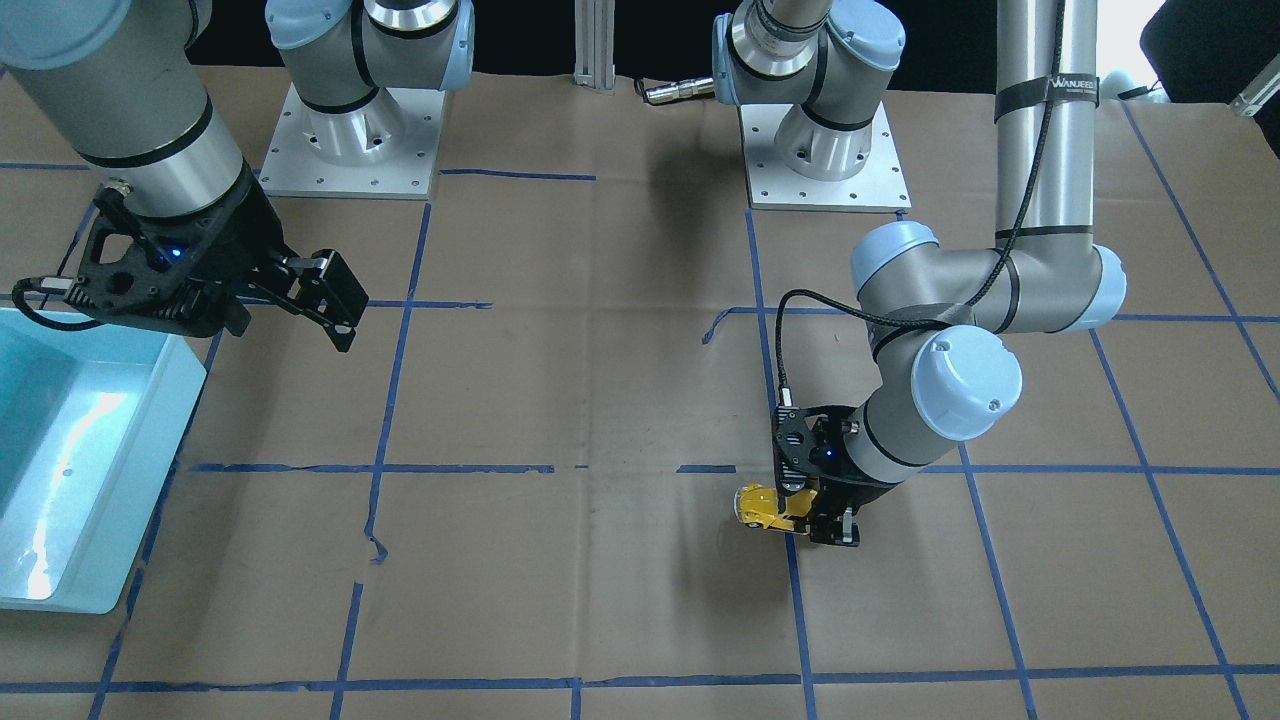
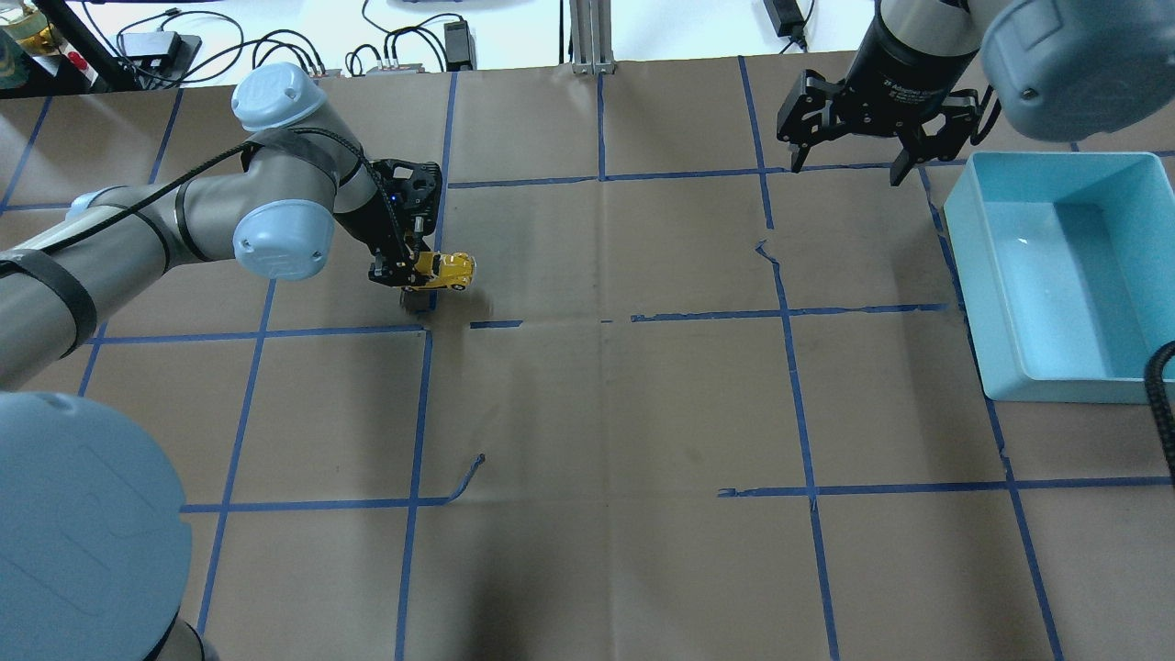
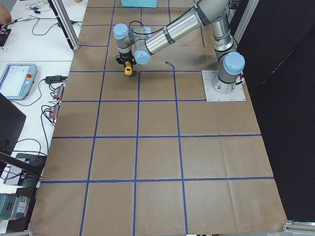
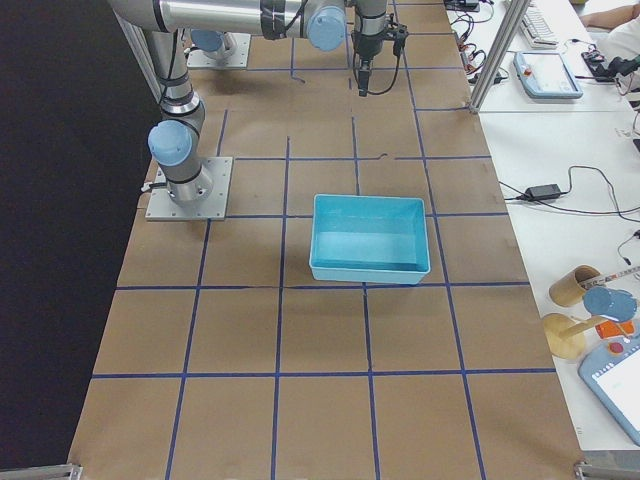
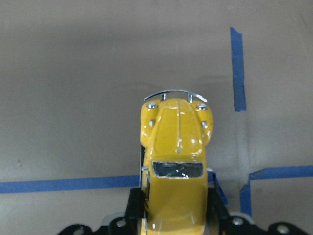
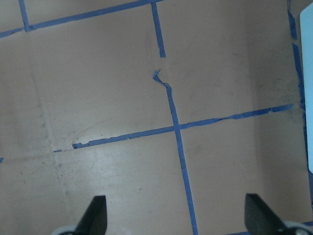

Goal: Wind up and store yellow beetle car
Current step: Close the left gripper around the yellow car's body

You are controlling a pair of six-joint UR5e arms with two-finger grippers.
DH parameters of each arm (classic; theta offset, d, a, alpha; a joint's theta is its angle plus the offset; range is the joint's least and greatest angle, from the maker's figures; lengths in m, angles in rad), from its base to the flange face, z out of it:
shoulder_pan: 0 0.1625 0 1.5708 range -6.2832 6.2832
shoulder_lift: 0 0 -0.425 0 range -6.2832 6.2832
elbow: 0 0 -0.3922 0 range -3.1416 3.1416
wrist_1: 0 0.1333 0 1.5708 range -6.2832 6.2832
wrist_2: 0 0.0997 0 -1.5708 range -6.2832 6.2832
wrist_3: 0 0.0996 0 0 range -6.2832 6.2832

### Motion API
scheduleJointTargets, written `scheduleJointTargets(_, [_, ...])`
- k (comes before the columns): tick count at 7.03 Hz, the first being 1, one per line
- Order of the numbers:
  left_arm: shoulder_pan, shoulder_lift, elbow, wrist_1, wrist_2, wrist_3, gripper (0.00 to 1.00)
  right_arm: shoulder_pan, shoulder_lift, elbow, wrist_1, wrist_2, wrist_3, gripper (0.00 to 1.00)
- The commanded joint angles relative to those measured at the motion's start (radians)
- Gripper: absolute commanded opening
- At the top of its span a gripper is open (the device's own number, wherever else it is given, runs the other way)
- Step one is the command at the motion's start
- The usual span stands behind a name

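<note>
The yellow beetle car (image 2: 444, 272) is held in my left gripper (image 2: 407, 274), jaws shut on its rear half, nose pointing away from the wrist. It sits low over the brown paper; whether its wheels touch I cannot tell. It also shows in the front view (image 1: 764, 508), the left wrist view (image 5: 177, 161) and the left side view (image 3: 128, 71). In the front view my left gripper (image 1: 815, 515) is beside a blue tape line. My right gripper (image 2: 849, 158) hangs open and empty above the table, near the light blue bin (image 2: 1138, 385). Its fingertips (image 6: 95, 215) show wide apart in the right wrist view.
The light blue bin (image 1: 150, 480) is open-topped and holds nothing; it also shows in the right side view (image 4: 368, 270). Brown paper with a blue tape grid (image 2: 789, 312) covers the table. Both arm bases (image 1: 822, 160) stand at the robot's edge.
</note>
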Motion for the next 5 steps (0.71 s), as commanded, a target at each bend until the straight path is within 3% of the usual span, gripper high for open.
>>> scheduleJointTargets(1, [0.007, -0.023, 0.016, -0.002, 0.0, 0.002, 0.0, 0.0, -0.006, -0.016, 0.064, -0.003, -0.005, 1.0])
scheduleJointTargets(5, [0.008, -0.037, 0.012, 0.001, 0.002, 0.002, 0.0, 0.001, -0.015, -0.006, 0.072, -0.018, -0.004, 1.0])
